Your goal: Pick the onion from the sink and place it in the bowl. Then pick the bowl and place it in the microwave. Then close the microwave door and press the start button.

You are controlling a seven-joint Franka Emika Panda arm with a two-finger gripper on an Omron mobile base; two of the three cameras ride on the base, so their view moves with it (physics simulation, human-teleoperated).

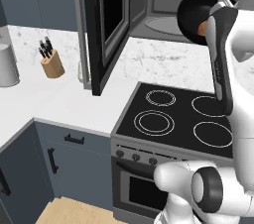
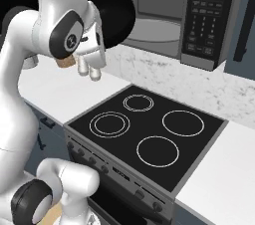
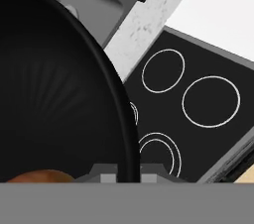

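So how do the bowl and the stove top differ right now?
The bowl is round and held up in the air by the gripper; the stove top is a flat rectangle lying below it. The bowl is plain inside; the stove top has white rings. Both are black.

The left base view looks forward and down from behind the arm's left, over the stove top (image 1: 183, 119) toward the open microwave (image 1: 149, 5). The right base view covers the same stove top (image 2: 149, 134) and microwave (image 2: 199, 15) from the arm's right. The hand view sits very close against the bowl (image 3: 54, 94), rolled, stove top (image 3: 198, 104) beyond.
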